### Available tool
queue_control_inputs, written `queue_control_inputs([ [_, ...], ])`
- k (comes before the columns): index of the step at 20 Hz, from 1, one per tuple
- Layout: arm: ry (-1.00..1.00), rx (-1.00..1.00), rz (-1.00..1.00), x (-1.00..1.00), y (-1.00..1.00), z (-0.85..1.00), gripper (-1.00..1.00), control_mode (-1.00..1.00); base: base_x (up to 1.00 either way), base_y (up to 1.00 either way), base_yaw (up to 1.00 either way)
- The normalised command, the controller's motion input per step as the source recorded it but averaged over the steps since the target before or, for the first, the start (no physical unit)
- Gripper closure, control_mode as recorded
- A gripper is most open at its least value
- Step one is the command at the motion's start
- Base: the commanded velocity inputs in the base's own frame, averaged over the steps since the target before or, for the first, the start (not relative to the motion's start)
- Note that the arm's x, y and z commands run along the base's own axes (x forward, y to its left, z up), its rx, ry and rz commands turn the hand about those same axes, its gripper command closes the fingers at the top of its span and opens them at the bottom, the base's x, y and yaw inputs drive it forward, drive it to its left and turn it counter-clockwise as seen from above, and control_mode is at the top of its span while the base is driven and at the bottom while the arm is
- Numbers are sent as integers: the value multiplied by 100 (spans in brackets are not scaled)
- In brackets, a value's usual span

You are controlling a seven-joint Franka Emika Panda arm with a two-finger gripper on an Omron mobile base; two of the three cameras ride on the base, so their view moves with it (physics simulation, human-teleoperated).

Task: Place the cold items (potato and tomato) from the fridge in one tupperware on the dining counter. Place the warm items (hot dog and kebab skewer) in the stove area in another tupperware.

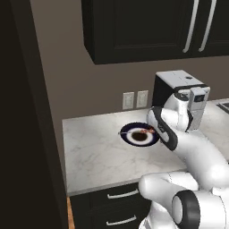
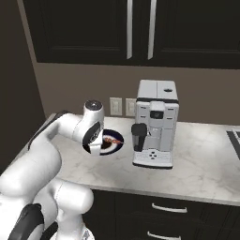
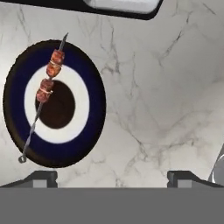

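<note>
The kebab skewer (image 3: 46,83), a thin metal rod with several browned meat chunks, lies across a round plate (image 3: 87,131) with a dark blue rim, white ring and dark centre. The plate (image 1: 129,134) sits on the marble counter left of the coffee machine, and the skewer (image 1: 144,131) is partly hidden by my arm. From the right base view the plate (image 2: 117,140) and skewer (image 2: 111,140) peek out beside my wrist. My gripper (image 3: 112,177) hangs above the counter to the right of the plate, open, fingertips (image 3: 43,177) wide apart with nothing between them.
A white coffee machine (image 2: 154,122) stands on the counter right of the plate; its base (image 3: 122,6) runs along the hand view's top. Wall outlets (image 1: 134,99) sit behind the plate, under dark upper cabinets (image 2: 84,28). A tall dark panel (image 1: 27,112) bounds the counter's left end.
</note>
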Motion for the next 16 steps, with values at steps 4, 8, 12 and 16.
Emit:
queue_control_inputs([
  [4,31,9,-6,68,-4,-18,-100,-100,0,0,0],
  [8,42,0,-14,61,0,-15,-100,-100,0,0,0],
  [12,4,2,-7,46,-2,-42,-100,-100,0,0,0],
  [16,-2,4,0,31,-6,-58,-100,-100,0,0,0],
])
